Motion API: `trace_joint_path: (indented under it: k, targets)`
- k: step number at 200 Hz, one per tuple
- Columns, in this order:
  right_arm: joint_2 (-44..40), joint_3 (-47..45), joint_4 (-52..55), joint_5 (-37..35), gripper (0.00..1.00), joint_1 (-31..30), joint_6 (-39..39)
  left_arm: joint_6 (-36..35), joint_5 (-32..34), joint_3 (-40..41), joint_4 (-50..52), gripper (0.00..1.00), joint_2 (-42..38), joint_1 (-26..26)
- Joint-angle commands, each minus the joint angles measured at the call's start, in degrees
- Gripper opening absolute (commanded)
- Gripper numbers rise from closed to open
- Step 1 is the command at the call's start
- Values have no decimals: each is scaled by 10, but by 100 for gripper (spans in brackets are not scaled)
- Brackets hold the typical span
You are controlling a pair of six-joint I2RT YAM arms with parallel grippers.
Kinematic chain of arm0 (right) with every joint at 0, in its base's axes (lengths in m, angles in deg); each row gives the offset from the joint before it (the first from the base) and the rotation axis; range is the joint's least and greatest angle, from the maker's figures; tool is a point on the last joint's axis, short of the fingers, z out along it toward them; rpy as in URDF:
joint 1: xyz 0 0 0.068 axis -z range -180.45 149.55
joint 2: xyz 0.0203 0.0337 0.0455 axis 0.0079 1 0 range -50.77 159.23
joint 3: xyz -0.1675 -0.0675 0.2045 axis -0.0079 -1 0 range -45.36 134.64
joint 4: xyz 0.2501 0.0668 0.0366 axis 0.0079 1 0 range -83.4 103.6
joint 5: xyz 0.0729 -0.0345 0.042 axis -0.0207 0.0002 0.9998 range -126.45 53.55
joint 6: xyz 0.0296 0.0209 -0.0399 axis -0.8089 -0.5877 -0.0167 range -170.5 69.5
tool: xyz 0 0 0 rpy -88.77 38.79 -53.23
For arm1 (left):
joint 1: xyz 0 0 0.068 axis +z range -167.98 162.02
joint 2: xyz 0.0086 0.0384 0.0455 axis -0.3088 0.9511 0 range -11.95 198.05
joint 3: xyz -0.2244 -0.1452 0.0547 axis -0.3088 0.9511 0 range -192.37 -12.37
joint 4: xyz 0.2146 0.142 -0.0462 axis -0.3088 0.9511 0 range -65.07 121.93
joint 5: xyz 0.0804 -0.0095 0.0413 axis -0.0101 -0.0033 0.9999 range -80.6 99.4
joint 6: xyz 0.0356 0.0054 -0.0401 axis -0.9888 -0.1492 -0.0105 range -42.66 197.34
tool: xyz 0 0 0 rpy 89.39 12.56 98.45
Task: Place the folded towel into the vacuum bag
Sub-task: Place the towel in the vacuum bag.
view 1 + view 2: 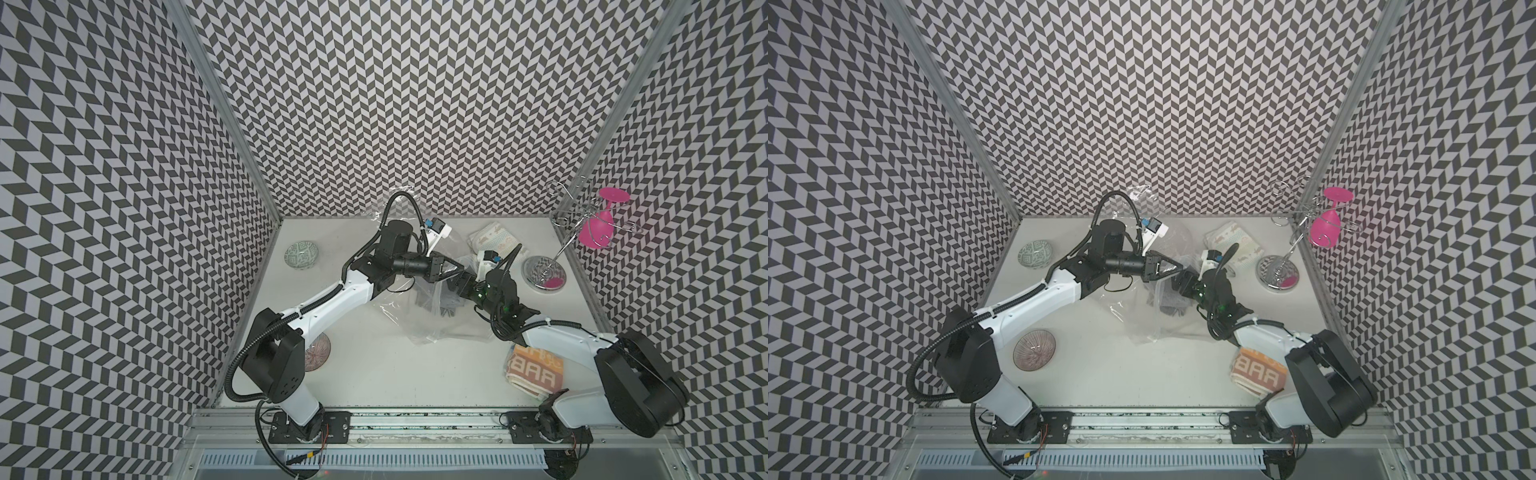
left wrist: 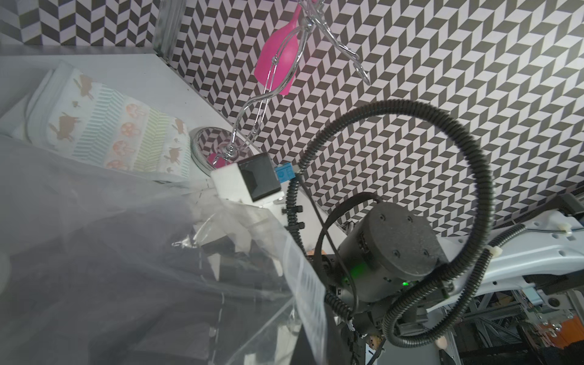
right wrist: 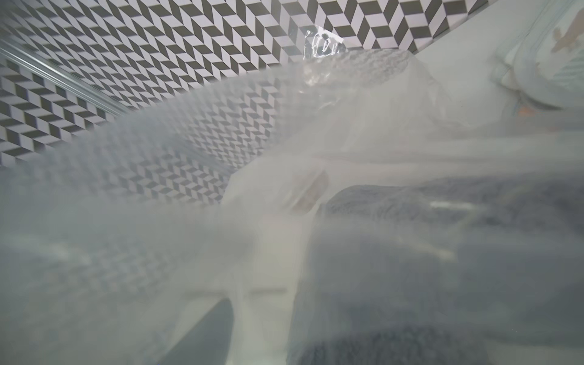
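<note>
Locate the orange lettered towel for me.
In both top views the orange lettered towel lies on the table on the robot's right, partly hidden by the right arm near its base.

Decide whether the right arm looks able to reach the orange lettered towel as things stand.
Probably not. The right gripper sits inside the vacuum bag, and the orange lettered towel lies close to that arm's base, partly under its white link. It would likely have to withdraw and fold back.
</note>
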Motion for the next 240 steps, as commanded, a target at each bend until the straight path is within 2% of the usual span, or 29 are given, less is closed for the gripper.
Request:
trace_joint_path:
  k: [1, 26, 50, 69, 80, 90, 104, 116, 168, 204, 240]
  targets:
    - [-70, -7, 60, -22, 91, -2, 36, -10, 38, 4, -10, 0, -1, 3]
    - [-149, -20, 171, -12, 91, -2, 71, -3, 38, -2, -16, 0, 18, 3]
    - [-219, -38, 265, 15, 86, -6, 103, 1, 50, -5, -21, 0, 29, 4]
    - [-277, -55, 316, 1, 82, -14, 116, 6, 51, -10, -24, 0, 41, 6]
    - [-300, -62, 338, -9, 71, -18, 120, 6, 51, -16, -20, 0, 49, 6]
    - [-307, -68, 342, -7, 46, -21, 127, 7, 48, -18, -19, 0, 53, 6]
    - [-292, -75, 334, -2, 22, -27, 137, 10, 44, -18, -23, 0, 54, 6]
    - [-261, -79, 319, 0, 13, -29, 134, 8, 40, -17, -24, 0, 52, 7]
    - [-118, -86, 216, -52, 12, -66, 132, 9, 18, -25, -34, 0, 25, 4]
    - [-38, -78, 202, -88, 12, -108, 141, 13, 14, -44, -34, 0, 24, 1]
    - [15, -59, 151, -116, 12, -110, 135, 10, -14, -69, -17, 0, 28, -8]
